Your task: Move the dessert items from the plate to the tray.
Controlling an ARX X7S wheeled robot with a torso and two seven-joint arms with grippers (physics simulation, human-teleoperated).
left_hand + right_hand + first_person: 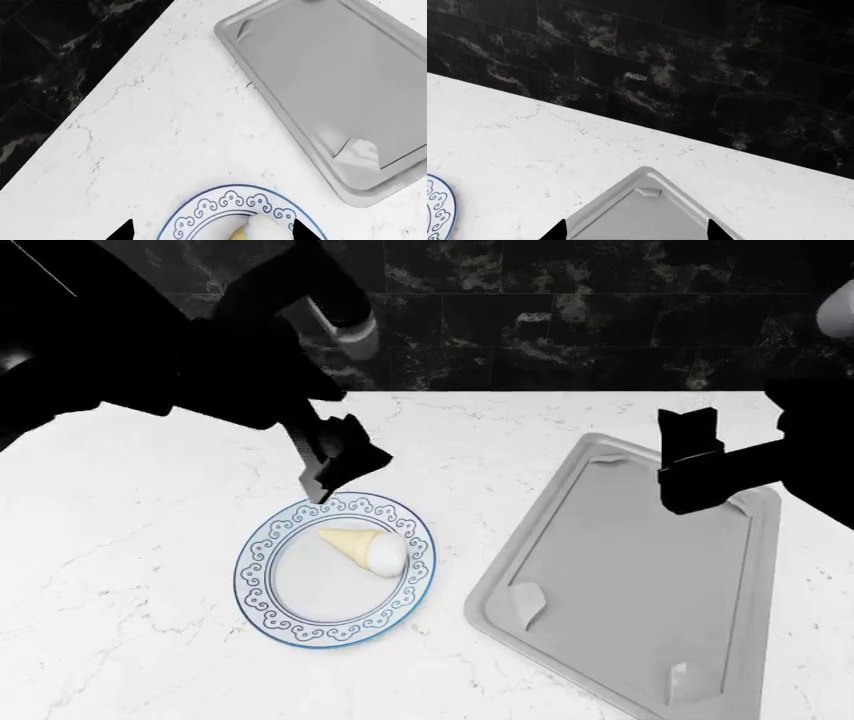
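An ice-cream cone [360,548], pale yellow with a white scoop, lies on its side on the blue-patterned plate [274,585]. My left gripper [347,475] hovers over the plate's far rim, open and empty. In the left wrist view the cone [257,230] shows between the two dark fingertips [123,231], apart from both, with the plate rim [227,200] ahead of it. The light-grey tray [627,590] lies to the right of the plate, with nothing on it in view. My right gripper [697,490] hangs open above the tray's far end. The right wrist view shows the tray's corner [640,210] under that gripper.
The white marble counter [120,540] ends at a black tiled wall [561,330] behind. The tray [333,75] lies beyond the plate in the left wrist view. A sliver of the plate [437,210] shows at the edge of the right wrist view.
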